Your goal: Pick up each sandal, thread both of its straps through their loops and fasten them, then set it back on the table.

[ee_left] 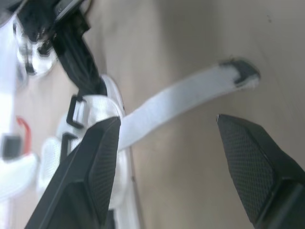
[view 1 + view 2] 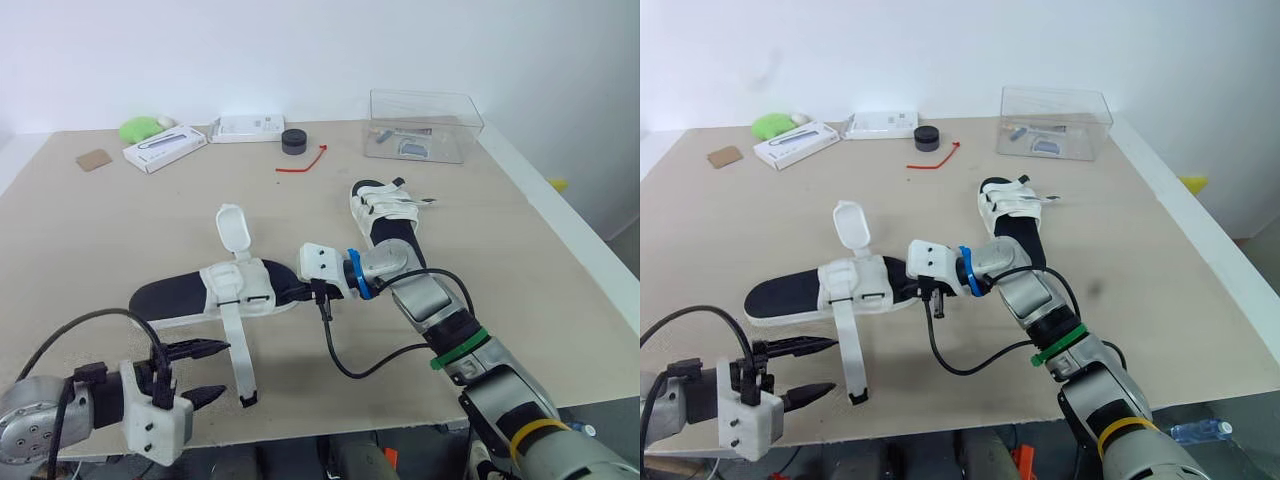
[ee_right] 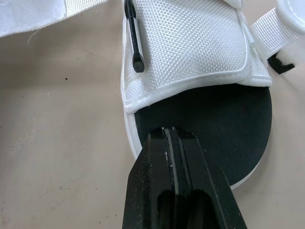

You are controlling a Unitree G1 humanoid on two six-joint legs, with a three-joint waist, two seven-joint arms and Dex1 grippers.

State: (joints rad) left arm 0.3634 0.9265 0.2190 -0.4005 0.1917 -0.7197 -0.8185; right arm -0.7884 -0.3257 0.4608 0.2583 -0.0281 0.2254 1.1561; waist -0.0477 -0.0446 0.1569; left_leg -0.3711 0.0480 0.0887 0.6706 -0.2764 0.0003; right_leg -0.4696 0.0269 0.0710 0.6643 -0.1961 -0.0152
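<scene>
Black cables [image 2: 327, 333]; right arm [image 2: 430, 305] silver, banded blue, green, yellow; left claw [image 2: 226, 370], right claw [image 3: 171, 138] black.

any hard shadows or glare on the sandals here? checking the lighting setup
Left eye view: light is soft and even; the loose strap and the cable cast only faint shadows on the table, and the clear box has a mild sheen on its walls. Left wrist view: that strap throws a soft-edged shadow. Right wrist view: no hot spots on the sandal's white upper, weave visible.
</scene>
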